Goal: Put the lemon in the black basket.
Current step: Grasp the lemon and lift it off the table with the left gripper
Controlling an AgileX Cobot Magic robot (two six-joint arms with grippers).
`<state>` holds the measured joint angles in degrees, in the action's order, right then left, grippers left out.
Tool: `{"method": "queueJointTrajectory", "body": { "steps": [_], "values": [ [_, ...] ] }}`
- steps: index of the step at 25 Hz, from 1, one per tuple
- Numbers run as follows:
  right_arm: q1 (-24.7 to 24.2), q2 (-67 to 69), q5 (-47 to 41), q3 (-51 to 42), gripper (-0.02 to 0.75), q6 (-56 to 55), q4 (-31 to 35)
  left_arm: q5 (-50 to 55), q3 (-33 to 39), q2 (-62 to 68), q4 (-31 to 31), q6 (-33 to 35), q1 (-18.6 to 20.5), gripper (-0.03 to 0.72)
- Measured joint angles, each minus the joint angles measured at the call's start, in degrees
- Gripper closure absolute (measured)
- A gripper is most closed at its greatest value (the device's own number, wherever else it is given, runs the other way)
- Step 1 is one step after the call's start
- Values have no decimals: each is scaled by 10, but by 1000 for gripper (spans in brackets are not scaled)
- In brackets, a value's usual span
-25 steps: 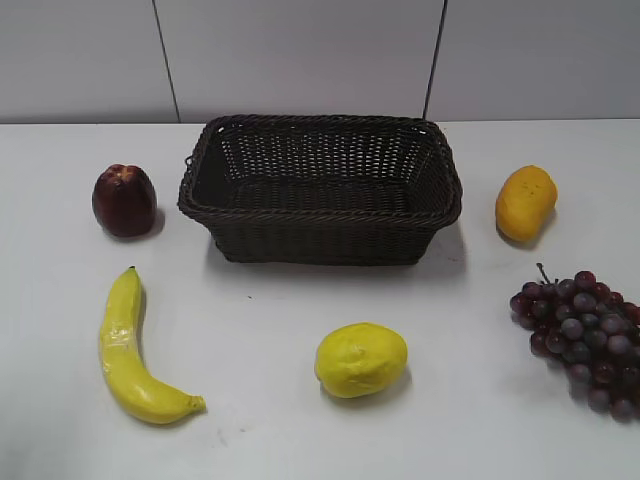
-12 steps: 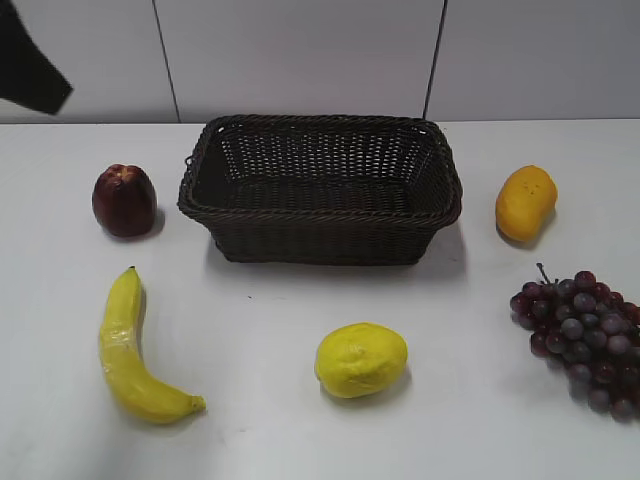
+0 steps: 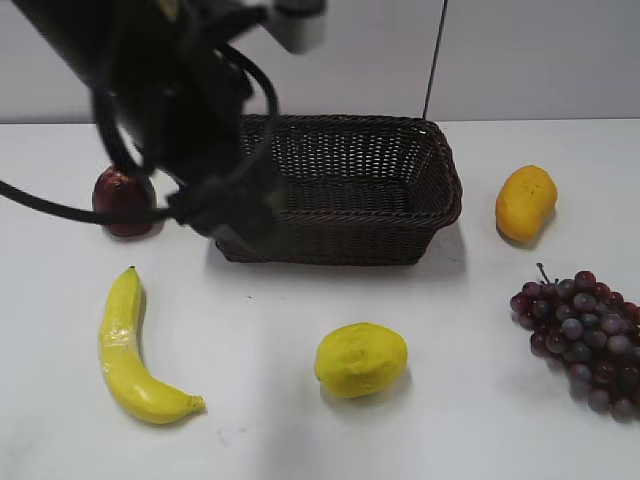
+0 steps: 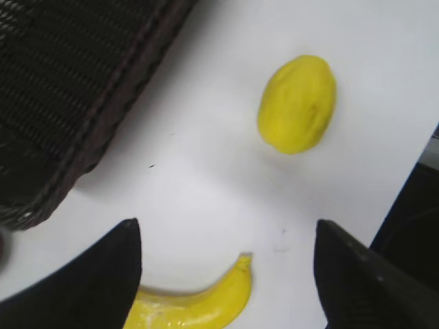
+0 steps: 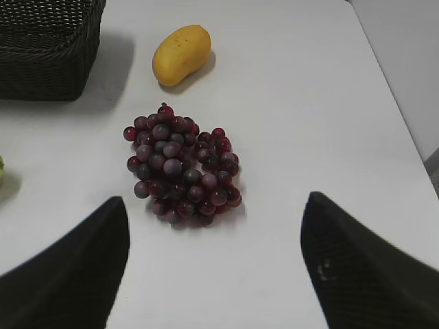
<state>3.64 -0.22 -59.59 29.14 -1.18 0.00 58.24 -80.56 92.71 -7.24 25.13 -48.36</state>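
The bright yellow lemon (image 3: 361,359) lies on the white table in front of the black basket (image 3: 400,190). In the left wrist view the lemon (image 4: 296,103) is up and to the right of my jaws, and the basket (image 4: 62,103) fills the upper left. My left arm is a dark blur over the basket's left end in the exterior view. My left gripper (image 3: 245,225) hangs there above the table, open and empty (image 4: 226,229). My right gripper (image 5: 214,202) is open and empty over the table near the grapes; it does not show in the exterior view.
A banana (image 3: 128,350) lies at the front left; its tip (image 4: 206,301) shows between my left jaws. A dark red apple (image 3: 118,205) sits left of the basket. A mango (image 3: 525,202) and purple grapes (image 3: 585,335) lie on the right, and both show in the right wrist view, mango (image 5: 182,53) and grapes (image 5: 182,164).
My left arm has swung in from the upper left, down and right across the basket's left end. The fruits and the basket have not moved.
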Motion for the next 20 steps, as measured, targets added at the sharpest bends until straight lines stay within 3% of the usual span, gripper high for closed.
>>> {"method": "queueJointTrajectory", "body": {
  "steps": [7,14,20],
  "values": [
    [0,0,0,0,149,0,0,10,-69,119,3,24,-61,101],
    [0,0,0,0,149,0,0,19,-115,202,-31,53,-64,101],
    [0,0,0,0,149,0,0,13,-118,248,-16,55,-64,100]
  ]
}}
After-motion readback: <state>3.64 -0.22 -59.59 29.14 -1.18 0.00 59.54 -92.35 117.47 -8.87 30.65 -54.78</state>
